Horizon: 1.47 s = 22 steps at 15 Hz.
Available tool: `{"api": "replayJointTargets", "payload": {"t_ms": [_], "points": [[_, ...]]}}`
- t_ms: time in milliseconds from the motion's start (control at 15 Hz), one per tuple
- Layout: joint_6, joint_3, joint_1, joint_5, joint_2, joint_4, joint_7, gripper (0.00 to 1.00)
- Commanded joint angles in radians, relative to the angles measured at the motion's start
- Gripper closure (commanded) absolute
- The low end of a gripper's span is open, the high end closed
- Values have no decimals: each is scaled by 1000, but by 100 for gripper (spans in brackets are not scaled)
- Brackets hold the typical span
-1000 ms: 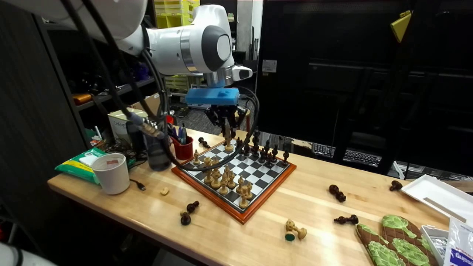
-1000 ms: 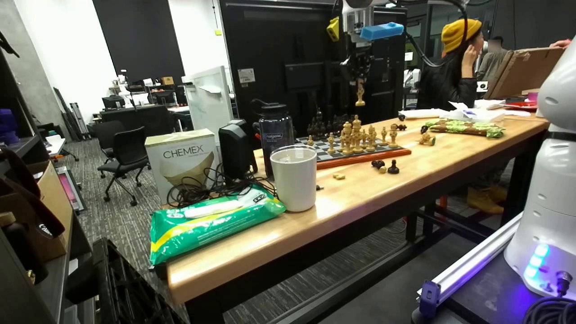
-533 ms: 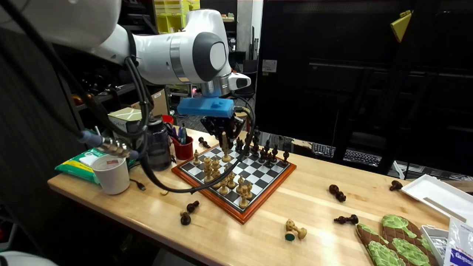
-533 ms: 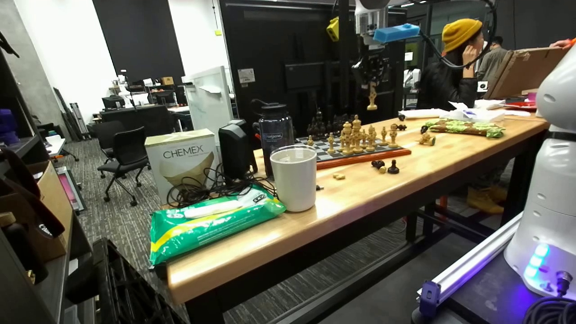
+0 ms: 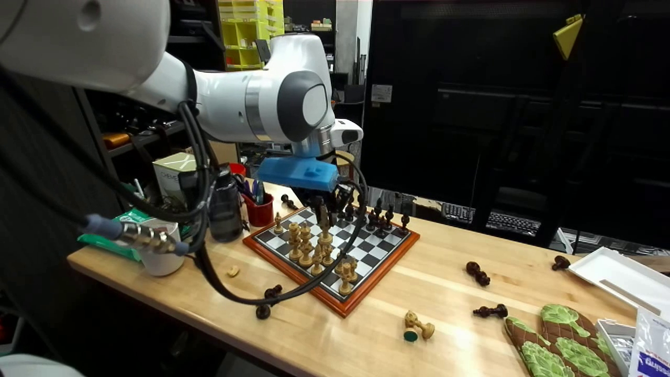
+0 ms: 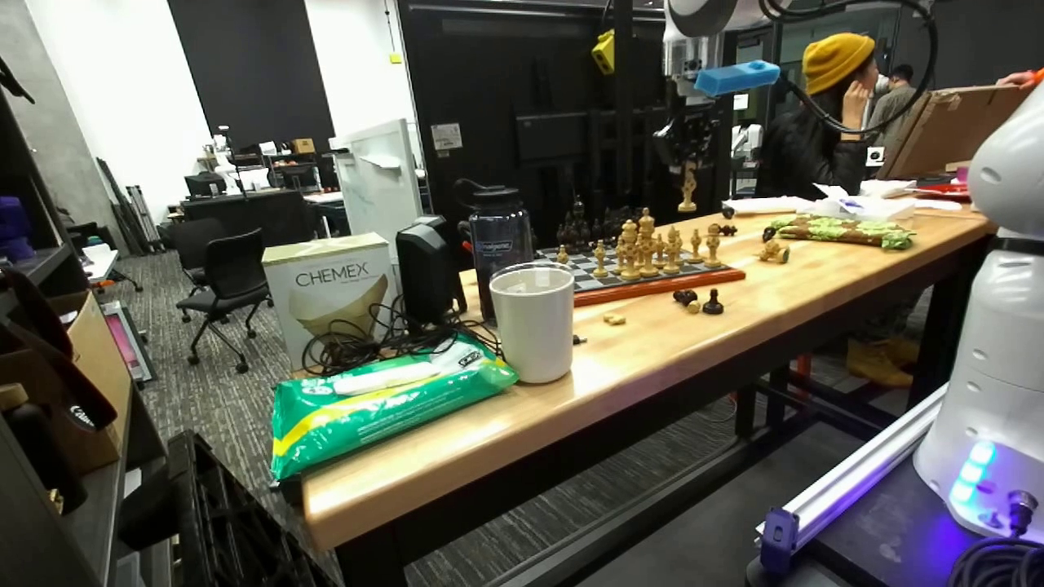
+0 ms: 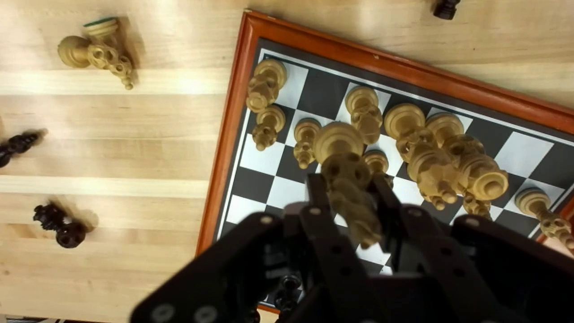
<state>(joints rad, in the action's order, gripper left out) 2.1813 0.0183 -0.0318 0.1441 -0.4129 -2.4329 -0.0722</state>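
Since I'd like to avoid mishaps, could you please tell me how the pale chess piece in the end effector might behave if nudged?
The pale chess piece looks wooden, so it is probably stiff and light. Gripped by the end effector above its round base, it might pivot if bumped. Its tall, slim shape suggests it could tip easily if freestanding.

glare spots the tabletop (image 7: pixel 190 85), the pincer (image 7: pixel 348 186) blurred.
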Motion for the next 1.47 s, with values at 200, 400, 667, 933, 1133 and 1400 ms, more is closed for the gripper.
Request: {"api": "replayJointTargets", "payload": {"t_ms": [200,400,667,933,1133,1400], "points": [[82,14,-7,-26,-24,-68,19,93],[91,19,-7,-33,-24,-85,18,93],[100,23,-9,-36,-20,-102,20,93],[114,31,-8,-44,-10,-112,31,93],[122,36,-7,-47,5,-113,38,93],[139,36,-6,-42,21,-108,51,93]]}}
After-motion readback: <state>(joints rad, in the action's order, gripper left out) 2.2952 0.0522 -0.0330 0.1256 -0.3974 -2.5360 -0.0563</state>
